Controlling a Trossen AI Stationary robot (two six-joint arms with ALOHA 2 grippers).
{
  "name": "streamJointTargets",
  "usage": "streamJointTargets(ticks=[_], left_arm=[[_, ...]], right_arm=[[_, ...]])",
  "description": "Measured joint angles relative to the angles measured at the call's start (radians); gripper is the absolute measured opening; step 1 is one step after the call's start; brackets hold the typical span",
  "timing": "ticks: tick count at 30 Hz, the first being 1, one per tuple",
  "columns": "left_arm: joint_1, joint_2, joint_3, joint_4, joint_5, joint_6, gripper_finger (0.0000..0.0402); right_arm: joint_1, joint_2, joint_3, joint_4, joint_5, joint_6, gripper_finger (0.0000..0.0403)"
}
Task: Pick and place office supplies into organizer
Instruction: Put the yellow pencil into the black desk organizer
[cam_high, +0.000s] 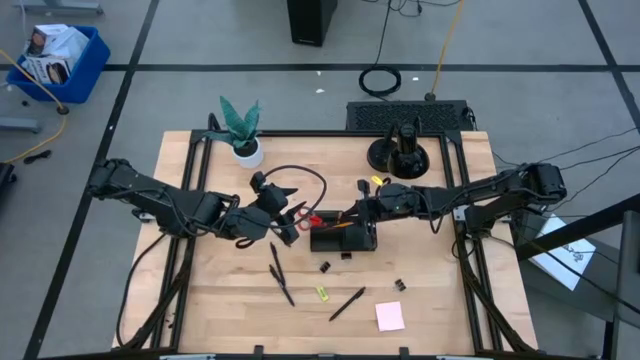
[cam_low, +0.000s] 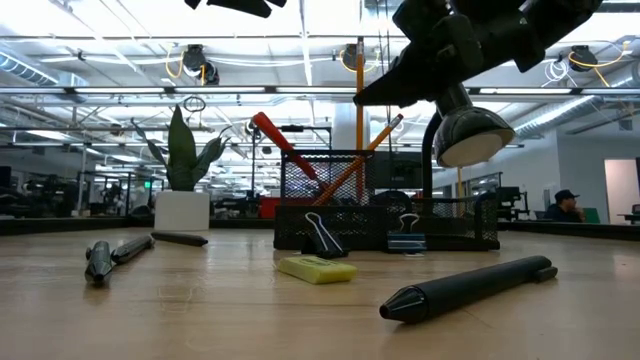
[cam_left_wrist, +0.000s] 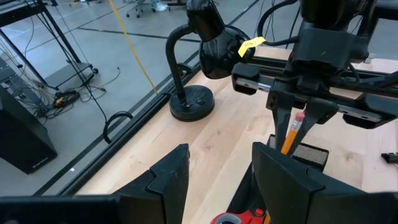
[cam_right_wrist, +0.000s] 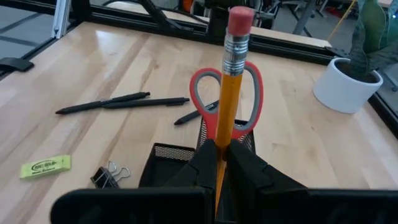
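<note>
The right gripper (cam_right_wrist: 219, 163) pinches an orange pencil (cam_right_wrist: 227, 93) upright between its fingers, directly over the organizer (cam_right_wrist: 168, 163), red-handled scissors (cam_right_wrist: 225, 102) beyond (already inside). Lower it straight, then release. The left gripper (cam_left_wrist: 217, 180) waits spread, empty.

Open workshop room lying around a pale wooden table (cam_high: 220, 300).

A grey floor (cam_high: 520, 50) crossed by dark lines is surrounding the table; a blue bin (cam_high: 62, 62) is sitting at one corner, and a coiled black cable (cam_high: 381, 80) is lying beyond the far edge. Ceiling lights (cam_low: 100, 45) and pipes are running overhead, and a person (cam_low: 568, 207) is sitting far off.
</note>
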Motion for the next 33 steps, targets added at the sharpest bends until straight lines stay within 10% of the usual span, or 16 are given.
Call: streamJointTargets(ticks=[33], left_arm=[[0.0, 0.0, 0.0, 0.0, 0.018, -0.011, 0.0182]], right_arm=[[-0.021, 0.016, 0.0, -0.033, -0.036, 0.068, 0.0011]])
